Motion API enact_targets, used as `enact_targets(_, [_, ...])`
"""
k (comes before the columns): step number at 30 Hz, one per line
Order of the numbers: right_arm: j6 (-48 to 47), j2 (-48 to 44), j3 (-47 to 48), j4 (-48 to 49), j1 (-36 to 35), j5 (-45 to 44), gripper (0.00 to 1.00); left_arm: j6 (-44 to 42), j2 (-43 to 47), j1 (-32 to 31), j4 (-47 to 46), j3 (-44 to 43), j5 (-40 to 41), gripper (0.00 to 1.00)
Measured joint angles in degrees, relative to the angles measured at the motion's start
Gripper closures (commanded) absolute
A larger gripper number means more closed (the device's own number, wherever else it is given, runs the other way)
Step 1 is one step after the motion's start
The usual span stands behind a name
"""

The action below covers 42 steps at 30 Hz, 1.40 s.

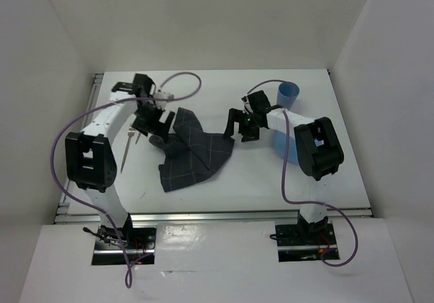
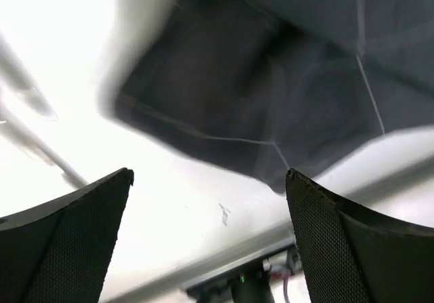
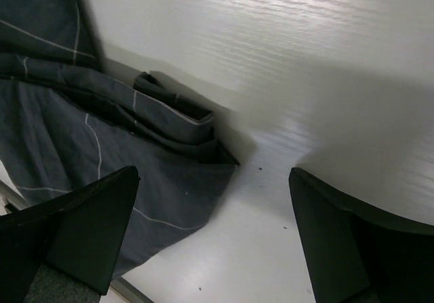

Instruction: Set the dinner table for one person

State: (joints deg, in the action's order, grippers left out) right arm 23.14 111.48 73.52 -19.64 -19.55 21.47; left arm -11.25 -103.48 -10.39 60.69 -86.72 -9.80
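- left gripper (image 1: 152, 127): jaws wide, nothing held. It hangs over the upper-left edge of the checked cloth (image 1: 195, 152). The left wrist view shows cloth ahead of the gap and none between the fingers.
- right gripper (image 1: 241, 128): also wide and empty, just beside the cloth's right corner. In the right wrist view a folded corner lies at the left of the gap, with bare table across the rest.
- Key relation, top view: the cloth's bulk sits at 4 o'clock from the left gripper and 8 o'clock from the right, i.e. between the two.
- Cloth is crumpled. Long axis runs roughly 1 to 7 o'clock, my estimate only.
- Nearer arm: left, by a small margin. My read is that a spread needs both, one per corner.
- utensil (image 1: 127, 152): thin, grey, a fork. It lies at 7 o'clock from the left gripper, apart from the cloth, axis near 12 to 6.
- blue cup (image 1: 289, 94): 2 o'clock from the right gripper, near the far right corner.
- dinner table (image 1: 258, 181): white top under everything, rails on the left and near edges.
- No readable brands, labels or text.
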Motion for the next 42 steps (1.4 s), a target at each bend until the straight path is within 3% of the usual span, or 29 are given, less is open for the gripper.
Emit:
enact_targets(6, [1.8,0.5,-0.6,2.0,-2.2,0.5,0.00,4.2,-1.6,12.1,-1.7,-5.6,-5.7,0.01])
enact_targets(16, [4.4,-0.2,-2.2,3.6,-2.4,0.7,0.00,4.2,-18.2,11.5,4.4,-9.4,-13.6,0.01])
enact_targets(17, [4.7,-0.5,-2.6,3.8,-2.4,0.9,0.02,4.4,-19.1,11.5,4.3,-11.0,-14.0,0.06])
enact_targets(20, [5.7,-0.6,-3.8,5.0,-2.4,2.2,0.20,5.6,-20.4,11.5,3.5,-13.9,-15.0,0.64])
enact_targets(21, [5.9,-0.6,-4.2,5.4,-2.4,2.8,0.32,5.4,-20.6,11.5,3.2,-14.3,-15.8,0.83])
enact_targets(22, [6.2,-0.6,-4.7,5.8,-2.4,3.6,0.59,5.6,-20.7,11.5,3.2,-14.4,-16.3,1.00])
enact_targets(26, [7.5,0.7,-6.7,5.6,-2.5,5.7,1.00,4.1,-20.7,11.6,3.4,-13.9,-17.6,1.00])
enact_targets(32, [7.6,-1.3,-6.9,2.9,-1.8,4.2,1.00,1.9,-16.4,11.8,3.7,-10.7,-17.4,1.00])
enact_targets(36, [5.7,-10.5,-5.4,-3.8,0.2,-2.1,1.00,-0.2,-7.8,11.9,3.8,-10.6,-17.2,1.00])
enact_targets(42, [1.4,-22.2,8.7,-10.5,2.5,-10.6,1.00,-1.4,4.0,11.9,4.7,-14.6,-17.2,1.00])
